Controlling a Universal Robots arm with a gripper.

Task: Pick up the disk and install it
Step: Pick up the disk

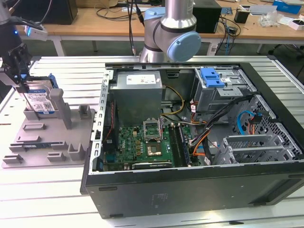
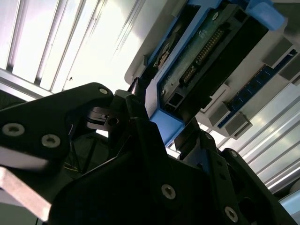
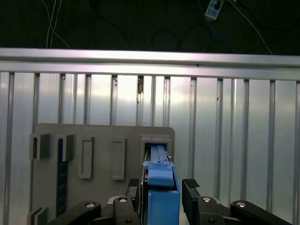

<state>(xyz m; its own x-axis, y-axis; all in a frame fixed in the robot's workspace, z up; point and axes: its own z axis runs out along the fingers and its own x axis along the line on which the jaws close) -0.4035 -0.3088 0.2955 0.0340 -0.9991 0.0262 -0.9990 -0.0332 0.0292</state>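
Now gripper (image 3: 162, 183) straddles the upright disk (image 3: 163, 202) in fixture plate (image 3: 103, 140); not clamped.

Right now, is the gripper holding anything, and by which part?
The gripper holds nothing, open around the disk, at the sides of its blue bracket, while it stands in the fixture.

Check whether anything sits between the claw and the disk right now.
Nothing visible does: in the first wrist view the claw straddles the disk, which stands on edge in the grey fixture plate.
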